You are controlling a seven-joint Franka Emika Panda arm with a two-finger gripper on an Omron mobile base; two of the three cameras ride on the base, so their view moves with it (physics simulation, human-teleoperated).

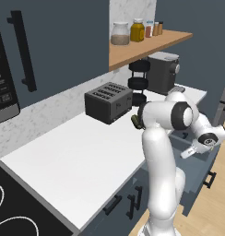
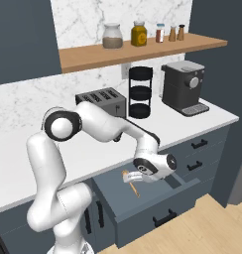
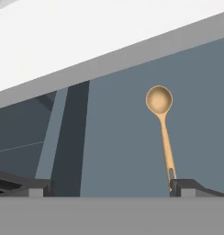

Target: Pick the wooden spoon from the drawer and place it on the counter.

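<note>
The two-finger pincer [image 2: 132, 178] hangs low over the pulled-out dark slate-blue box drawer [image 2: 157, 201], its fingers spread wide apart and clamped on nothing. In the hand view one dark fingertip [image 3: 193, 186] rises at the right and the other at the far left, with bare drawer floor between them.

The small light tan wooden spoon [image 3: 162, 133] lies flat on that floor, just beside the pincer. Its handle end meets the right fingertip, so the spoon sits off to that side of the gap and not centred in it. Its long axis runs away from the hand, round bowl farthest off toward the back of the drawer, under the edge of the wide white countertop slab [image 1: 82, 156]. In the right base view the spoon [image 2: 133, 184] shows just under the hand, near the drawer's left side.

My judgement: the coming move turns on shifting sideways until the thin handle lies between the fingers, then going down and closing across it.

Count: one spoon, one open drawer, one arm. On the counter stand one black toaster [image 1: 109, 102] and one coffee machine [image 2: 184, 87].
</note>
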